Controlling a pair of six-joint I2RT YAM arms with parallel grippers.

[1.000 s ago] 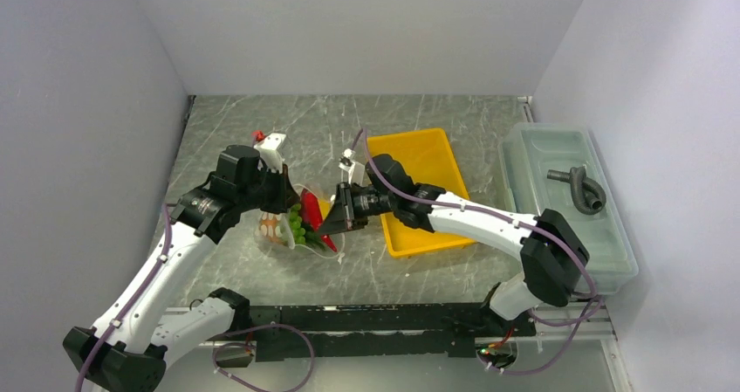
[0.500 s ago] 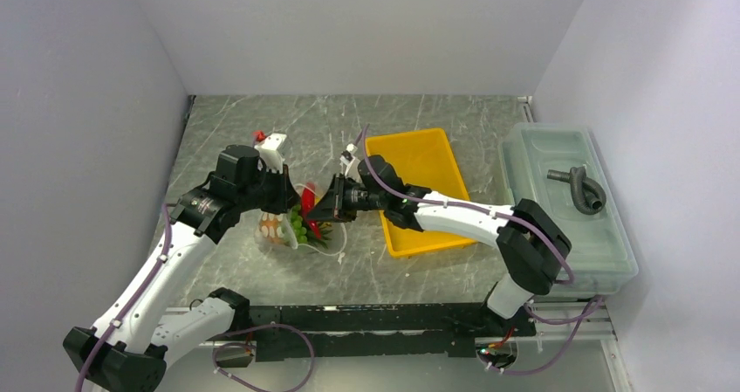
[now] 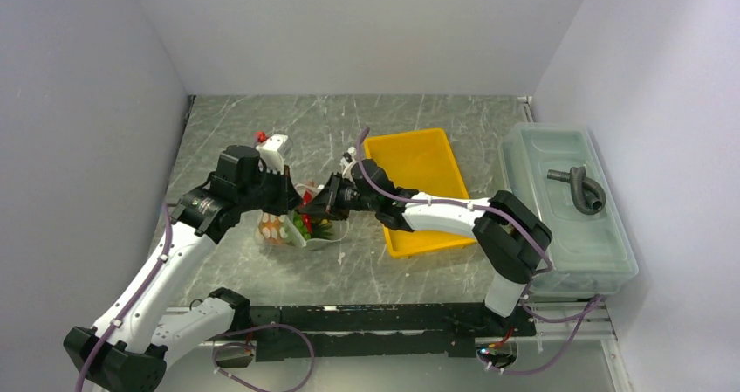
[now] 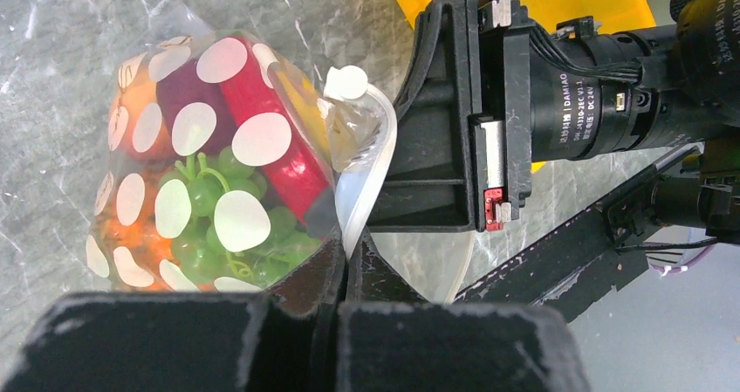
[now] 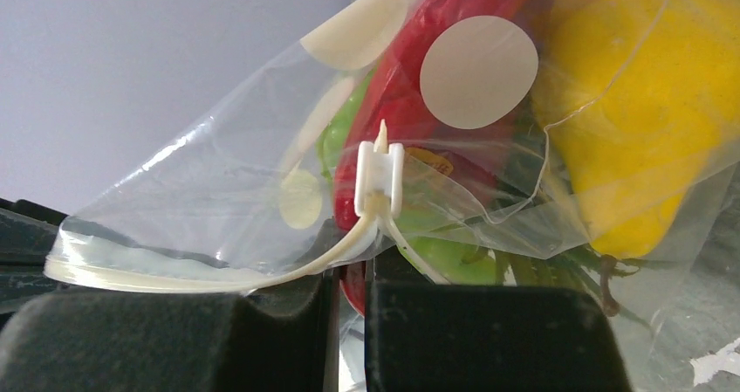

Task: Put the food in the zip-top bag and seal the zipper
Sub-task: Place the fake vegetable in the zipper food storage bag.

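Bag [image 3: 284,231]: just left of tray [image 3: 428,169], food [image 4: 205,196] inside.
Step, as judged: putting food into the bag.
Left gripper [image 4: 346,251]: pinching the bag's mouth edge.
Right gripper [image 5: 351,265]: inside the bag's mouth, at the red pepper.
Next: probably let go of the pepper and draw the right gripper out of the bag, with the left gripper bracing.

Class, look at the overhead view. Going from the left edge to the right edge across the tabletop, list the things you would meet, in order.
left arm → spotted bag of toy food → yellow tray → clear lidded bin
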